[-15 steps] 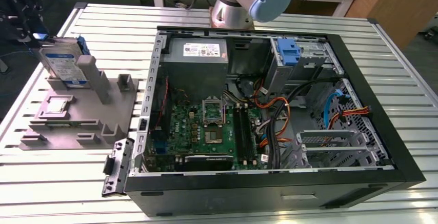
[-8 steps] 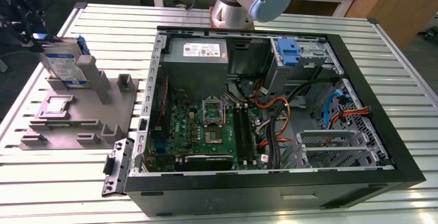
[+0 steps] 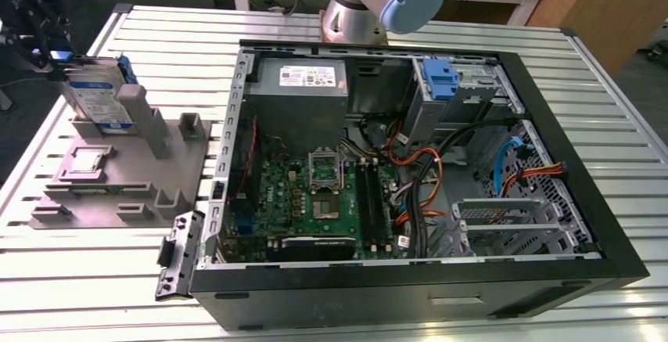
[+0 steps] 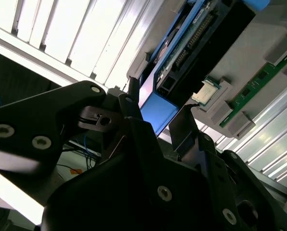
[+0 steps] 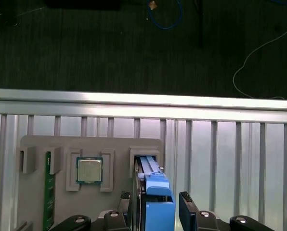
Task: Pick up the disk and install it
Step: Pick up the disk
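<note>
The disk had a silver-grey metal body and a white paper-like label, framed by a smooth blue plastic carrier. The fingers were matt black. The holder looked like matt grey plastic. The surface was ribbed bare metal with a bright sheen. The computer case had a matt black outer frame and dull sheet metal inside. The processor chip carried a dull silver metal lid.

Exterior view high above table; both wrist views near disk
</note>
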Motion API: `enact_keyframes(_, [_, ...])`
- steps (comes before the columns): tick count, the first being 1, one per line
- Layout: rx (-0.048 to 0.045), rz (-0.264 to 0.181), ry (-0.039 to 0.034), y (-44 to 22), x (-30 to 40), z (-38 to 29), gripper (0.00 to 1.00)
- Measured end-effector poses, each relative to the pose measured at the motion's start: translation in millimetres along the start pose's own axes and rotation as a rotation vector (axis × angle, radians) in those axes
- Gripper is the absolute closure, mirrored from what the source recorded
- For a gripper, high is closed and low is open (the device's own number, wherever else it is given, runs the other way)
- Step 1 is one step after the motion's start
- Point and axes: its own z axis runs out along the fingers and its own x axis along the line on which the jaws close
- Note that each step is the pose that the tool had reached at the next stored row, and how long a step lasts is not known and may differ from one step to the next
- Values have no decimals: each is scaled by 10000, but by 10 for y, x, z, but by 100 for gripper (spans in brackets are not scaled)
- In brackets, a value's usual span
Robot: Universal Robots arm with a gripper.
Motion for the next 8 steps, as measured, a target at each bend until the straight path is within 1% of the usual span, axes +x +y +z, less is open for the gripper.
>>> enact_keyframes(1, [-20,2,0,0,0,3,49])
enact_keyframes(4, [-189,11,-4,-1,1,13,49])
enact_keyframes(8, [-197,13,-2,-4,2,38,49])
